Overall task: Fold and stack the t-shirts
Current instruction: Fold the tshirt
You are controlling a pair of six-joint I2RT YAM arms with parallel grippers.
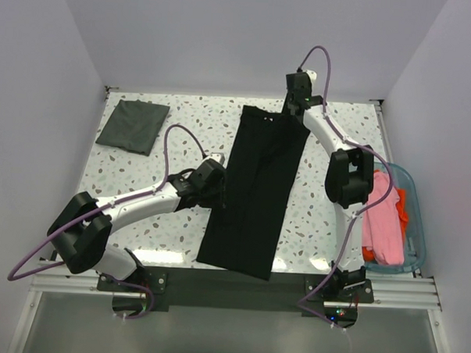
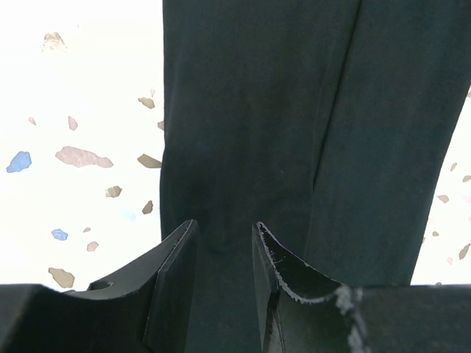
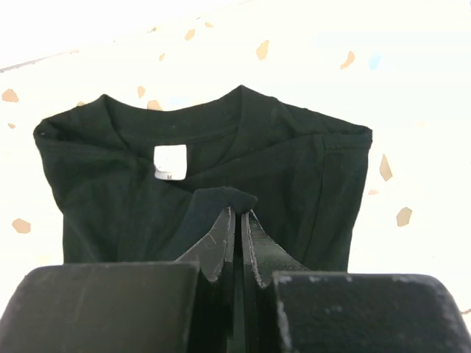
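A large black t-shirt (image 1: 254,193) lies on the speckled table as a long strip folded lengthwise, its collar at the far end. My right gripper (image 1: 295,109) is at that far end. In the right wrist view it (image 3: 238,209) is shut on a small pinch of the black cloth (image 3: 96,184) just below the collar, next to the white tag (image 3: 171,162). My left gripper (image 1: 218,177) is at the strip's left edge, about halfway along. Its jaws (image 2: 224,235) stand apart over flat black cloth (image 2: 257,110), gripping nothing. A dark grey t-shirt (image 1: 132,125), folded square, lies at the far left.
A clear blue bin (image 1: 417,231) at the table's right edge holds a pink shirt (image 1: 380,222) and an orange one (image 1: 402,206). The near end of the black strip hangs over the table's front edge by the arm bases.
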